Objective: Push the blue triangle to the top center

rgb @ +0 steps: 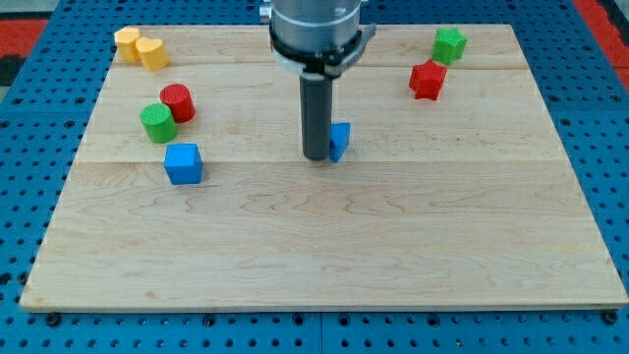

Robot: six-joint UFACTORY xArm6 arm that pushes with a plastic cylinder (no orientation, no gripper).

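- My tip (316, 156) rests on the wooden board (324, 256), a little above the board's middle and slightly toward the view's left of centre; the rod rises straight up to the arm's grey housing (316, 29) at the view's top.
- There is no claw on this arm, only the plain dark rod, so nothing opens, closes or grips.
- The blue triangle (340, 141) sits just to the view's right of my tip, touching the rod or nearly so; the rod hides its left part, so its full shape cannot be made out.
- The blue cube (183, 163) lies well to the view's left of my tip, at about the same height on the board.
- The green cylinder (158, 123) and the red cylinder (178, 102) stand touching each other, to the left of my tip and a little toward the view's top, near the blue cube.
- Two yellow blocks (141, 47), side by side and touching, sit far to the upper left of my tip, near the board's top left corner; their exact shape is hard to tell.
- The red star-like block (427, 80) is up and to the right of my tip, well apart from it.
- The green block (450, 44) lies just beyond the red one, nearer the top right corner, shape unclear.
- A blue perforated surface (20, 177) surrounds the board.
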